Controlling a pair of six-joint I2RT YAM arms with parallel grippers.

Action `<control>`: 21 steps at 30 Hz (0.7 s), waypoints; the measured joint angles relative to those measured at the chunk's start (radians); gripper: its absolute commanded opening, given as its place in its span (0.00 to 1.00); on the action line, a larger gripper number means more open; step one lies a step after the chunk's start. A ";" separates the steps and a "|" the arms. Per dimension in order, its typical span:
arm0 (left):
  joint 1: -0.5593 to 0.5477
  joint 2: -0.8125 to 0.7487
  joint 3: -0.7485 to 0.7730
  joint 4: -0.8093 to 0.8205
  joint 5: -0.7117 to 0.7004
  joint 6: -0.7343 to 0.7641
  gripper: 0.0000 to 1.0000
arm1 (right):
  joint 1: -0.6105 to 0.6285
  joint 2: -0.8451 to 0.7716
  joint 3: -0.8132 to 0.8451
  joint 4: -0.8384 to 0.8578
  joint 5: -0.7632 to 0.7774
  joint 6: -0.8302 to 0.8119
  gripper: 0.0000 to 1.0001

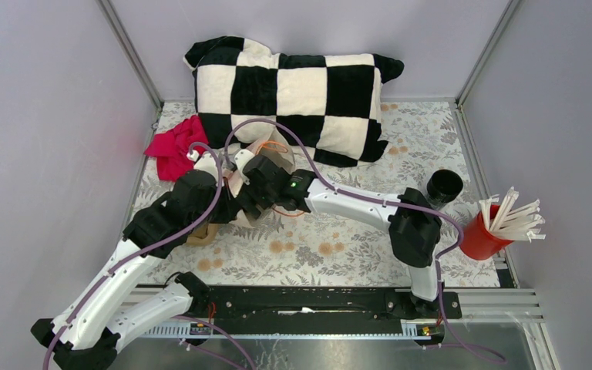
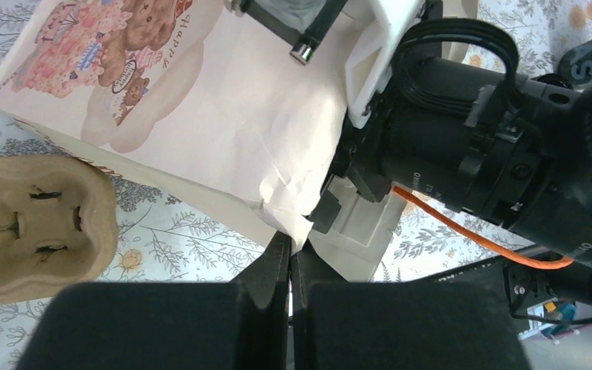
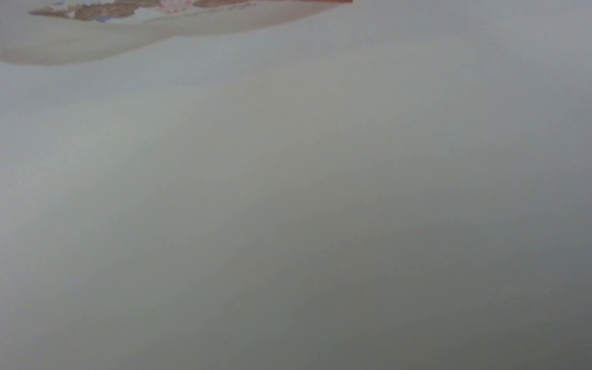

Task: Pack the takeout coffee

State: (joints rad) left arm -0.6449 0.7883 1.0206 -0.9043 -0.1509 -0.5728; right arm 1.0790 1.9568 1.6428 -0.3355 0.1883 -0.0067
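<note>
Nearest the left wrist camera, the left gripper (image 2: 289,254) has its fingers pressed together on a creased edge of a white paper bag (image 2: 223,116) printed with teddy bears. It appears to be holding the bag steady. The right gripper (image 2: 338,35) is pushed up against the same bag from the other side. Whether its fingers are apart or together cannot be told: its own camera shows only blurred pale paper and a strip of the print.

Packing looks barely begun, or at most half done. One black cup (image 1: 445,186) stands on its own near the right edge of the table (image 1: 354,247), well apart from the bag and untouched by either arm. A second coffee cup shows in none of the views; the arms hide the bag's mouth, so whether it is already inside cannot be said.

Just beside the bag, toward the near left corner, a brown pulp cup carrier (image 2: 31,223) lies with nothing in it. At the right edge, a red cup (image 1: 479,240) holds a bunch of white straws (image 1: 512,216). At least the lone black cup has yet to be packed.
</note>
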 measured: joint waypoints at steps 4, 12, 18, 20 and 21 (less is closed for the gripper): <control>-0.004 0.000 0.000 0.000 0.014 0.000 0.00 | 0.000 -0.040 -0.028 -0.022 -0.005 0.005 0.93; -0.004 -0.001 0.000 -0.001 0.024 -0.002 0.00 | -0.002 -0.113 -0.055 -0.053 -0.051 0.005 0.93; -0.004 -0.001 -0.001 -0.001 0.024 -0.005 0.00 | -0.002 -0.202 -0.057 -0.113 -0.048 0.009 0.93; -0.004 -0.001 -0.002 -0.001 0.024 -0.005 0.00 | -0.002 -0.237 -0.057 -0.143 -0.046 0.016 0.92; -0.004 -0.001 -0.002 -0.001 0.024 -0.005 0.00 | -0.002 -0.256 -0.057 -0.160 -0.041 0.021 0.91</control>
State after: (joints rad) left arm -0.6491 0.7872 1.0187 -0.9051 -0.1272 -0.5774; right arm 1.0767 1.7004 1.5856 -0.4953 0.1471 0.0147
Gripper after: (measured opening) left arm 0.004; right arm 0.924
